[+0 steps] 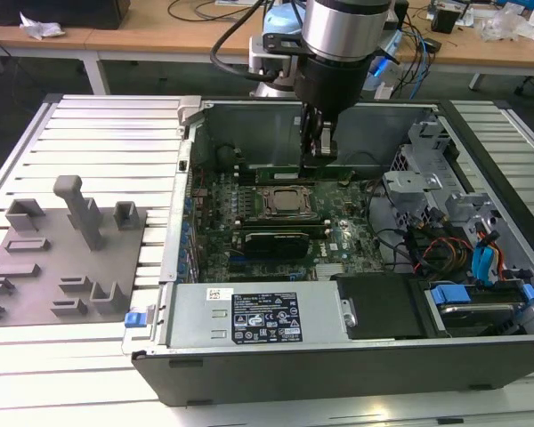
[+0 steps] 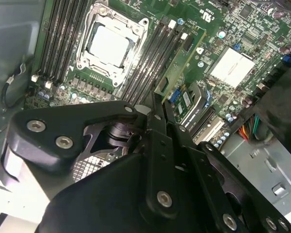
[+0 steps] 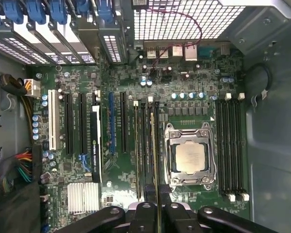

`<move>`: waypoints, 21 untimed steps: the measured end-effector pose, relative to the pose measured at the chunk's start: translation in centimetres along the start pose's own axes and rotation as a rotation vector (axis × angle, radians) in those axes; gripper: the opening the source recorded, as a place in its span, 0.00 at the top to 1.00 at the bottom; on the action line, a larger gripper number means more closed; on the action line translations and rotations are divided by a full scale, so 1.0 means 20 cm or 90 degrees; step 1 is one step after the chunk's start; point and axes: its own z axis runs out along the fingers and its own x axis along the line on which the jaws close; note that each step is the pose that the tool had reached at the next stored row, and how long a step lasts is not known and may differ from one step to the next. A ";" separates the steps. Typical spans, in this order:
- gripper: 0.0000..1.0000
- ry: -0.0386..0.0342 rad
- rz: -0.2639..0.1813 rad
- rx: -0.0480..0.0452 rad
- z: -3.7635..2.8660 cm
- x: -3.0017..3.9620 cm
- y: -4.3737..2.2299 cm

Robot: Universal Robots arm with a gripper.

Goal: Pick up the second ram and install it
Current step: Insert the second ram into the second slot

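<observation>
Second ram held upright over the slots

My gripper [image 3: 157, 198] is closed on the second ram [image 2: 182, 60], pinching it edge-down so it lines up with the memory slots [image 3: 143, 145] beside the processor socket [image 3: 190, 158], mid-motherboard [image 3: 121, 73]; whether it's seated I can't tell.

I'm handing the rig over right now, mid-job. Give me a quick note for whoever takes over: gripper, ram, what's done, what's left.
The gripper is shut on the second ram, down inside the open case.
The second ram runs lengthwise along the black memory slots beside the CPU socket.
Done: the stick is picked up and brought to the slot bank.
Left: seating it. In the second wrist view it looks raised off the slots, not pressed home, so treat it as not installed.
</observation>
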 end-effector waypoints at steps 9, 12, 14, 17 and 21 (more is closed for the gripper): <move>0.86 0.0000 0.000 0.0000 0.055 0.001 -0.002; 0.86 0.0000 0.000 0.0000 0.065 0.002 -0.002; 0.86 0.0000 0.000 0.0000 0.077 0.002 -0.003; 0.86 0.0000 0.000 0.0000 0.095 0.003 -0.004; 0.86 0.0001 0.000 0.0000 0.114 0.005 -0.004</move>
